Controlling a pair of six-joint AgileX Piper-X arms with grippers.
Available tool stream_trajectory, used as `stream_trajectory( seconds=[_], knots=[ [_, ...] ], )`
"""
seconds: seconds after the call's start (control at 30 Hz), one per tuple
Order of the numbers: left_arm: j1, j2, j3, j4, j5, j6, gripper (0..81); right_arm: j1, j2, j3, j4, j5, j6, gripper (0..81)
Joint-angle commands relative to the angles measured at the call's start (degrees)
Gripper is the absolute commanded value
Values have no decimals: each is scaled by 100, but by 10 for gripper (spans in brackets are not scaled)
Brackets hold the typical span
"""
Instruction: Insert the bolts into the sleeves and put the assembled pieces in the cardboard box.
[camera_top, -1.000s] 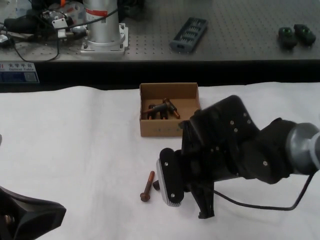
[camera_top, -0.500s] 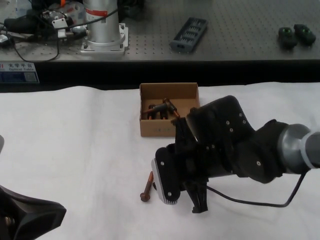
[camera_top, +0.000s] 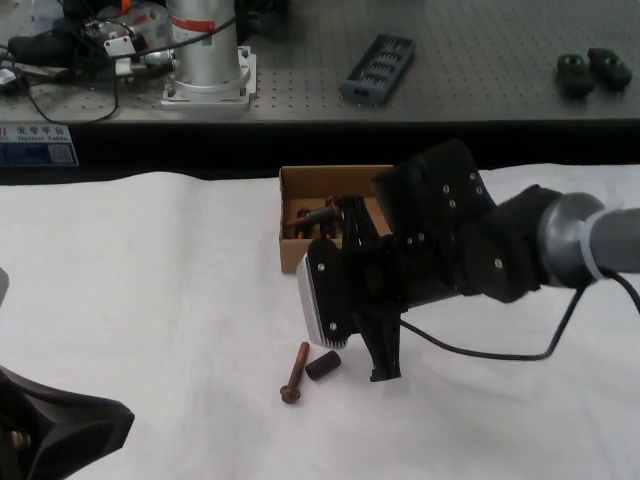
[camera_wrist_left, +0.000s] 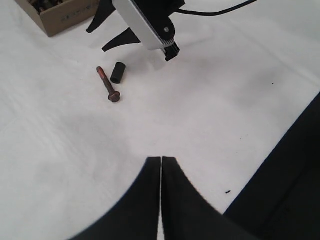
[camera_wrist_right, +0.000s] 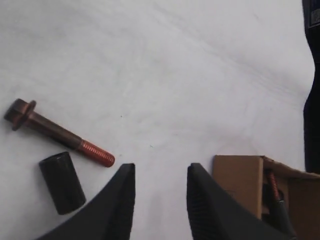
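Right gripper (camera_wrist_right: 160, 172): parted a little, empty, over the cloth in front of the box (camera_top: 296, 256).
Left gripper (camera_wrist_left: 161, 162): closed, empty, well apart.
Bolt (camera_top: 295, 372): on cloth (camera_top: 150, 300), axis near-far, just nearward of right gripper.
Sleeve (camera_top: 322, 365): beside bolt, not touching.

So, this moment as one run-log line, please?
left gripper: shut | right gripper: open | copper-coloured bolt, short black sleeve: apart on white cloth | brown cardboard box: holds other bolts

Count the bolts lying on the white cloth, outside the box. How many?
1. The bolt lies on the cloth beside a black sleeve, in front of the cardboard box. More bolts sit in the box, partly hidden behind the arm.
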Motion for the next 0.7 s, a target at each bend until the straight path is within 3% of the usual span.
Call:
stream_trajectory(
  seconds=[0.0, 0.3, 0.67],
  knots=[
    [-26, -51, -20, -145, -20, 62, 7, -72, 119, -271, 513, -481, 144, 268],
    [-26, -51, -20, -142, -7, 230, 7, -72, 192, -554, 1530, -1096, 114, 268],
    [-26, -51, -20, -142, -6, 322, 7, -72, 275, -554, 1785, -923, -736, 268]
  ],
)
